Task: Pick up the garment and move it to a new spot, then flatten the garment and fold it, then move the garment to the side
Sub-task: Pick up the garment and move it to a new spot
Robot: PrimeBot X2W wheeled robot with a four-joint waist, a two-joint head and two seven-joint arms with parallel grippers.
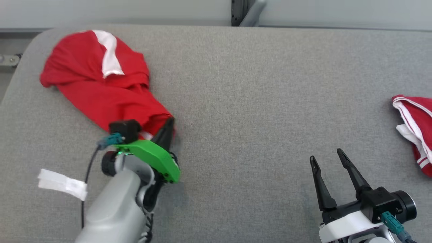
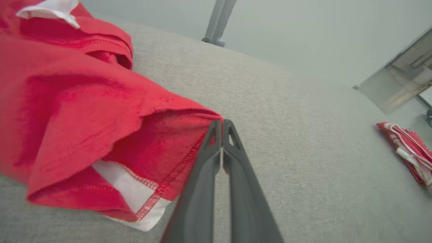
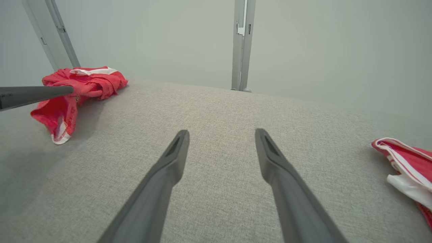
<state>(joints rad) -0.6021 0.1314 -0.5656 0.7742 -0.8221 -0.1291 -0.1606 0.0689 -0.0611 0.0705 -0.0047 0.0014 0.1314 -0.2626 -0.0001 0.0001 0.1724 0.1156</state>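
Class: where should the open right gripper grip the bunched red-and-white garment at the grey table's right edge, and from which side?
Probably the white-trimmed left edge of the red-and-white garment, approached from the left by the right gripper: that edge faces its fingers.

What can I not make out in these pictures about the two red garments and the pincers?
Second garment: head view and right wrist view, cut off by the right edge.
Garment: crumpled in all views, so its type and underside are hidden.
Left pincer: left wrist view, shut at the hem; the fold hides how much cloth it pinches.
White strip: head view, too small to identify.
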